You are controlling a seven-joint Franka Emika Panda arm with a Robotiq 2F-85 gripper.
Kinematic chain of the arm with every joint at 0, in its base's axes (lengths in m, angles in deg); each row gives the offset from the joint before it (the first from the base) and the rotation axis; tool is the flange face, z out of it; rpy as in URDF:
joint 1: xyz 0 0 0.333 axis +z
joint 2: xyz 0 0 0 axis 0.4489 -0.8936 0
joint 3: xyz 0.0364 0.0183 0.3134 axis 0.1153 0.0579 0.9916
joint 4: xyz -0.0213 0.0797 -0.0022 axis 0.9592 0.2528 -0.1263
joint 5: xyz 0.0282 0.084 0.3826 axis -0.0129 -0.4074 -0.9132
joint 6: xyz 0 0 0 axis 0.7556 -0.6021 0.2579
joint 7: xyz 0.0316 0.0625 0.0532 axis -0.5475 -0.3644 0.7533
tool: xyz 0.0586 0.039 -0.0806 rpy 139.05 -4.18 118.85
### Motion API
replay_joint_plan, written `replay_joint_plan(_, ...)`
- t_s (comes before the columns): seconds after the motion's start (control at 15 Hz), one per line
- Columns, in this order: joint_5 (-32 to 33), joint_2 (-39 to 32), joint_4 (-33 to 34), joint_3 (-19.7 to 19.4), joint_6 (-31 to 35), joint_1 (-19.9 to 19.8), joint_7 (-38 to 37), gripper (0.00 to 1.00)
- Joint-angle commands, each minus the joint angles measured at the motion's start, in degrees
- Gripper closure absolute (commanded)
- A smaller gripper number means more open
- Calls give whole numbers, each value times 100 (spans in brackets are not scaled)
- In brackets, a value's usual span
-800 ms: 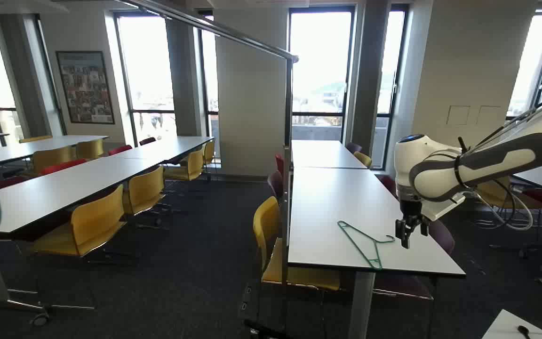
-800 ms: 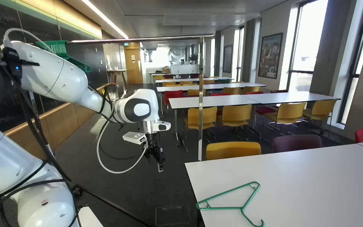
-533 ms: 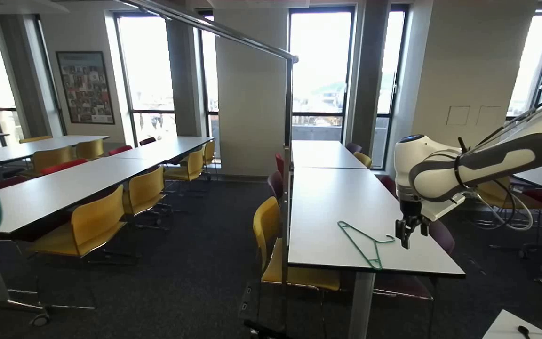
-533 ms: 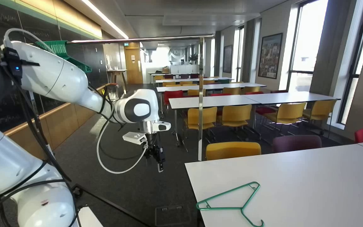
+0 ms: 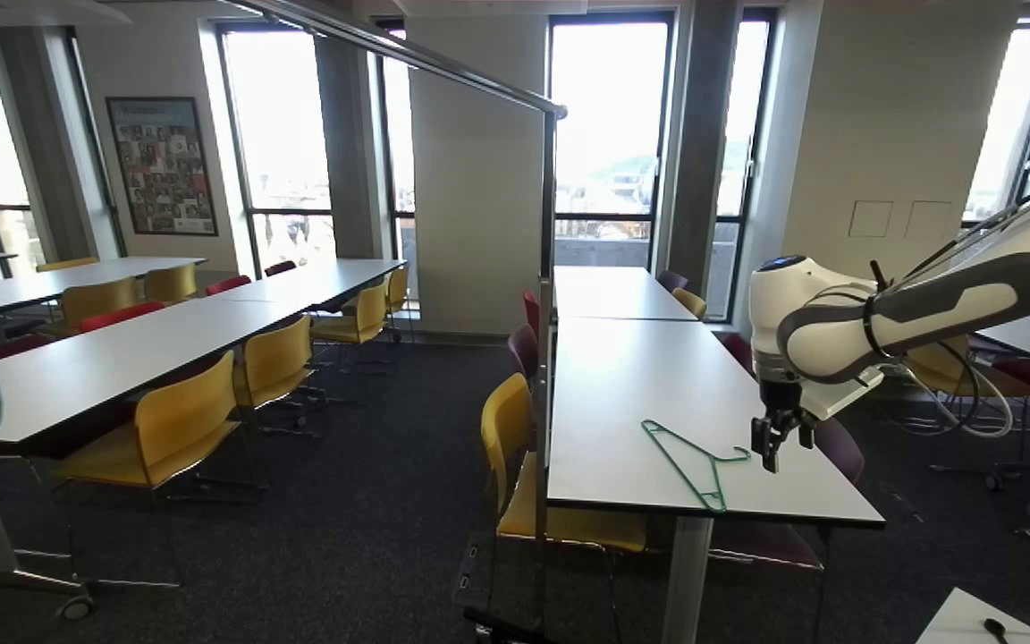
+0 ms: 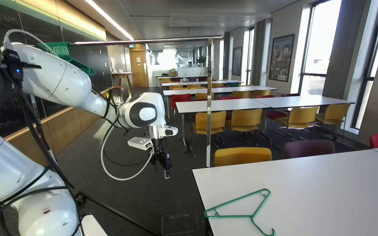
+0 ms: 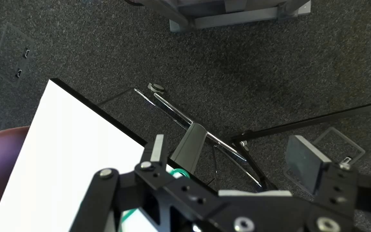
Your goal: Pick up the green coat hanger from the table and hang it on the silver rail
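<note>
The thin green hook-topped triangular coat hanger (image 6: 233, 216) lies flat on the long rectangular white-topped table (image 6: 313, 186), one of its corners reaching the table's dark edge. The black fingers (image 7: 303, 161) stand wide apart; in both exterior views they point downward, and they are apart from the hanger. In the wrist view one finger shows in front of the table's edge, covering part of the hanger, and the other in front of dark grey carpet (image 7: 285, 71). The white-and-grey robot arm (image 6: 143, 113) carries them. Higher up runs the long straight silver metal rail (image 6: 162, 40), joined to a silver upright post (image 6: 209, 108). A bundle of green hangers (image 6: 66, 54) hangs from the rail, partly behind the arm. A yellow curved-back chair (image 6: 243, 156) and a purple chair (image 6: 308, 149) stand beside the table.
</note>
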Motion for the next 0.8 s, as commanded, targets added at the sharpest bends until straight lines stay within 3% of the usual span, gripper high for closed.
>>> replay_joint_plan(0.0, 84, -200, 97, -16, 131, 71, -148, 0)
replay_joint_plan(0.73, 264, -2033, 1406, -227, 1125, -47, -694, 0)
